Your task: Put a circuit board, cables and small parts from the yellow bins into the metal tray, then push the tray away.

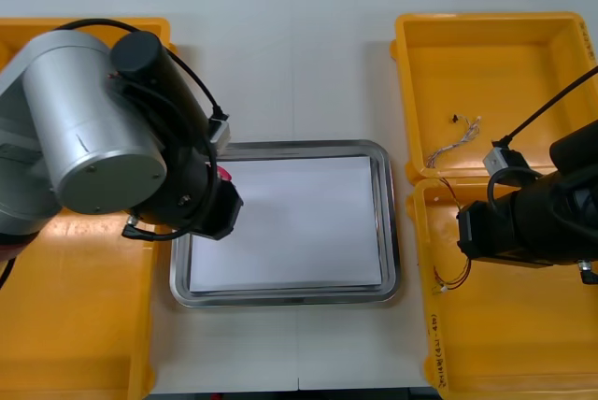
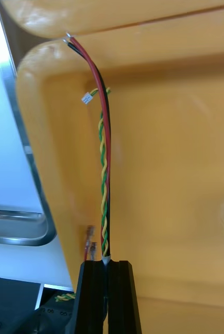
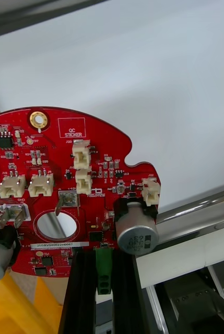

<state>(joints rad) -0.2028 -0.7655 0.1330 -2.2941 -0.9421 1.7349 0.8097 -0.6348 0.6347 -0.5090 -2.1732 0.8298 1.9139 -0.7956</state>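
I am working both arms at once. My left pincer is gripping a round red circuit board by a green connector block at its edge. Its black fingers are standing apart only by the width of that block. The board is hanging over the left side of the white-lined metal tray; I cannot tell whether it is touching the lining.

My right pincer is gripping the middle part of a cable of red, black and twisted yellow-green wires, its fingers nearly together. The cable is stretching away from the fingertips, over the corner of the near yellow bin on the right, just beside the tray's right rim. The tray is sitting on the light surface between the bins.
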